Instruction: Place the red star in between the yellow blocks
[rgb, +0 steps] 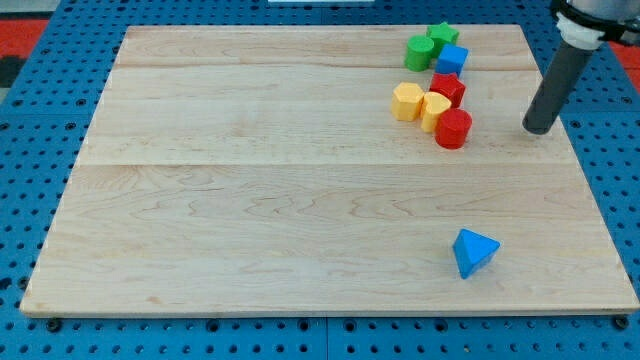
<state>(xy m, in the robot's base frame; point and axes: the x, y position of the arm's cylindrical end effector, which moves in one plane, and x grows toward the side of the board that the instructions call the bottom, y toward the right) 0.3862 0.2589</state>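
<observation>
A red star (448, 88) sits near the view's top right, touching the upper right of a yellow block (434, 109). A second yellow block (407, 101) lies just left of the first, touching it. A red cylinder (454, 129) stands at the lower right of the yellow pair. My tip (538, 129) rests on the board well to the right of this cluster, level with the red cylinder and apart from all blocks.
A green cylinder (419, 53), a green star (442, 38) and a blue cube (453, 59) are grouped above the red star. A blue triangular block (473, 252) lies alone at the view's bottom right. The wooden board (250, 180) sits on a blue pegboard.
</observation>
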